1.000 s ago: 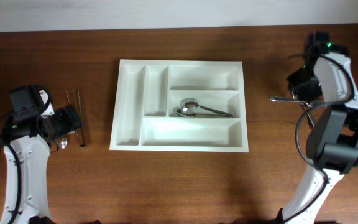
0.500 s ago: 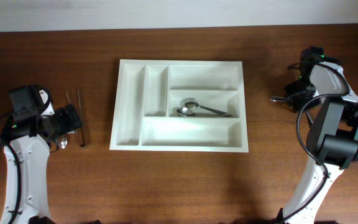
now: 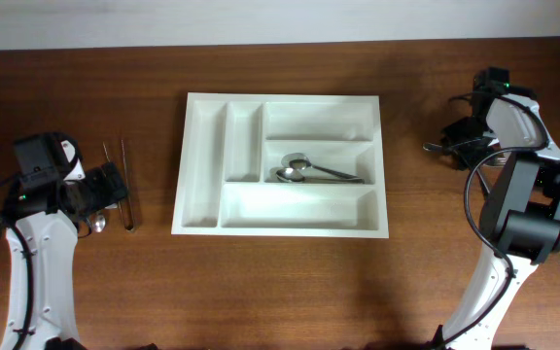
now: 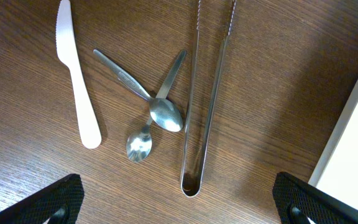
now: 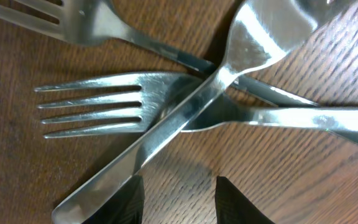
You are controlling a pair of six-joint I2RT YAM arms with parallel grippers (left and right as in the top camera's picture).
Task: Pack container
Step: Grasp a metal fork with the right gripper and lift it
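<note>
right gripper (image 5: 182,202) slightly open and empty over crossed shiny steel forks; left gripper (image 4: 179,205) wide open.
large white rectangular plastic cutlery tray (image 3: 299,207) lies mid-table: likely light, stiff, smooth; grip its rim wall if it must shift.

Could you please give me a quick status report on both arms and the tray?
Left gripper wide open over loose cutlery. Right gripper slightly open above crossed forks, empty. Tray holds two spoons. Nothing blocking it.
</note>
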